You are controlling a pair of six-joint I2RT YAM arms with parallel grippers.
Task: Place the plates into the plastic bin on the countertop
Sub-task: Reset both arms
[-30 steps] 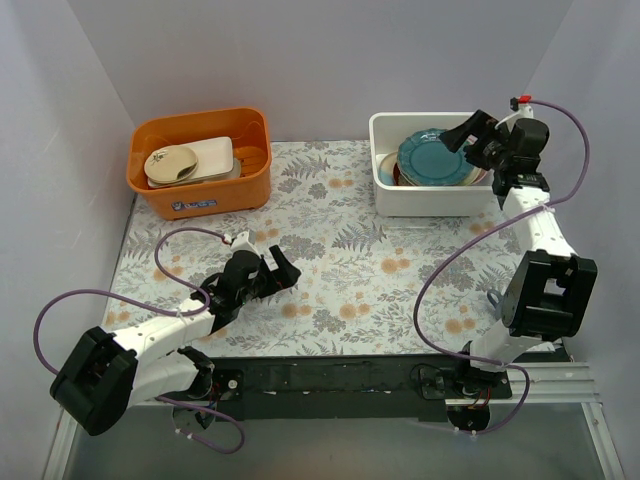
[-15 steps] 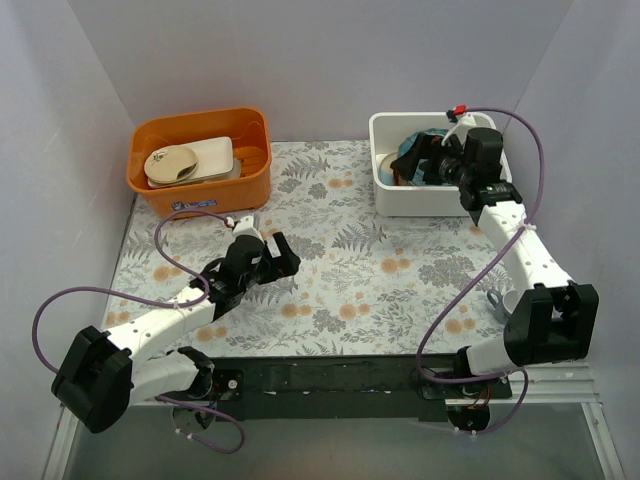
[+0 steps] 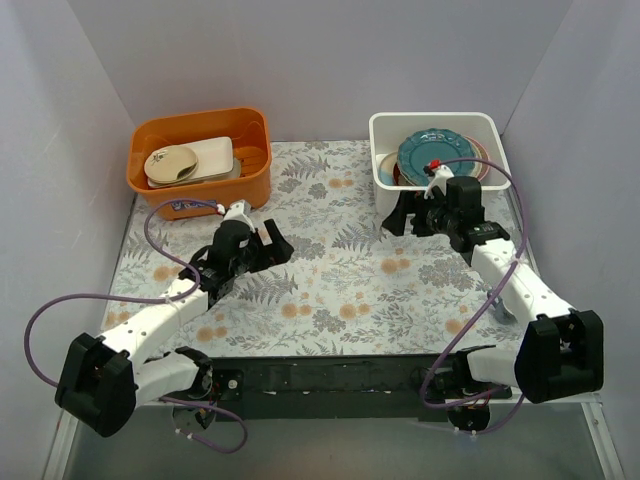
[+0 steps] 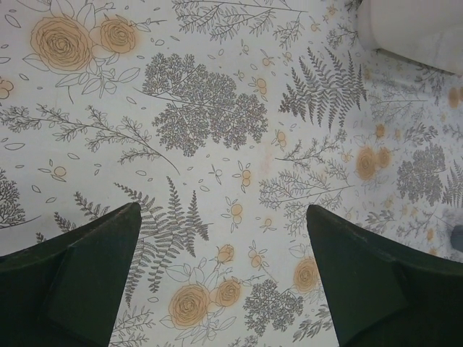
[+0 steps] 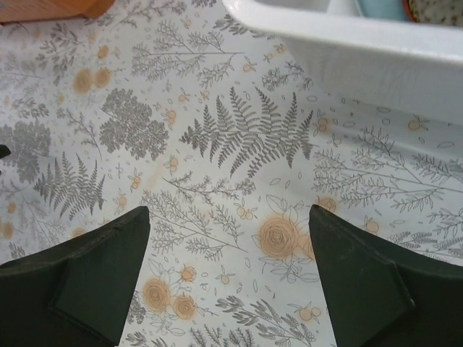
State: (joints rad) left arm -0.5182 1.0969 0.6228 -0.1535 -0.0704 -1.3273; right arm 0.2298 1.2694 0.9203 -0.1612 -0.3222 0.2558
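The plates [image 3: 437,158] are stacked in the plastic bin [image 3: 430,203] at 1 o'clock on the surface [image 3: 340,290], while the left gripper [image 3: 266,248] and right gripper [image 3: 405,215] are held released and empty, presumably because no plate is left outside.

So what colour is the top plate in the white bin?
The top plate is teal; the top external view shows it best.

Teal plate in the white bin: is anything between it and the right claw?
Yes: the white bin's near wall stands between the open right claw and the teal plate, which lies inside it.
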